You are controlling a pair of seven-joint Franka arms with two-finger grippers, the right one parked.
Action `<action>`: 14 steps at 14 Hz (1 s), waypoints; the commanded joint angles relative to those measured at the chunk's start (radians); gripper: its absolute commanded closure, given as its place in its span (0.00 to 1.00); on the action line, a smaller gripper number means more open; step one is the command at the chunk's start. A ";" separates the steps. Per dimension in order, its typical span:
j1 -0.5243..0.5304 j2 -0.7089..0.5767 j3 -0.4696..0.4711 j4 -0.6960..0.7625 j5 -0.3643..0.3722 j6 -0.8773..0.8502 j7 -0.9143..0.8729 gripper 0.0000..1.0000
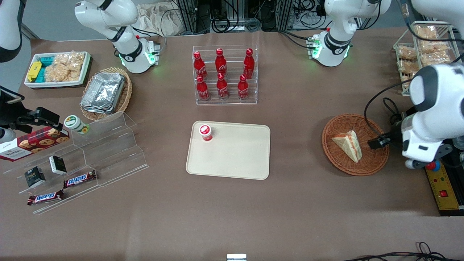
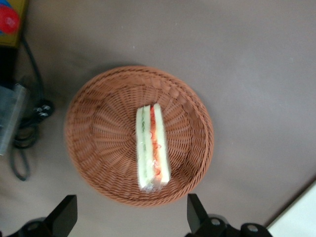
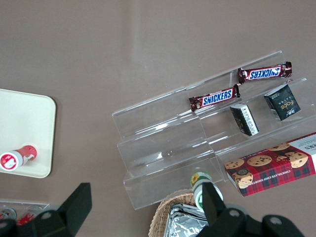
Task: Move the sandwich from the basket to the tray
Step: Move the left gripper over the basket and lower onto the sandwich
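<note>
The sandwich [image 1: 348, 145] is a pale bread wedge with orange and green layers, lying on its side in the round reddish-brown basket [image 1: 328, 145] toward the working arm's end of the table. In the left wrist view the sandwich [image 2: 153, 148] rests near the middle of the basket [image 2: 79, 128]. My gripper [image 2: 131, 201] hovers high above the basket's edge, open wide, with nothing between its fingers [image 2: 66, 210]. The beige tray [image 1: 235, 156] lies flat mid-table, and one corner of the tray [image 2: 302, 217] shows in the left wrist view.
A small red-capped bottle [image 1: 205, 132] stands on the tray's corner. A clear rack of red cola bottles [image 1: 224, 74] stands farther from the front camera than the tray. Cables [image 2: 24, 133] and a yellow control box [image 1: 444, 188] lie beside the basket. A clear snack display [image 1: 83, 163] is toward the parked arm's end.
</note>
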 commanded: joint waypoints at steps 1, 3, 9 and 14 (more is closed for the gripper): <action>0.004 -0.019 -0.003 -0.184 -0.013 0.189 -0.059 0.00; 0.006 -0.013 -0.003 -0.271 -0.029 0.306 -0.080 0.00; -0.003 0.028 -0.004 -0.427 -0.055 0.541 -0.100 0.00; -0.005 0.033 -0.004 -0.459 -0.055 0.587 -0.108 0.45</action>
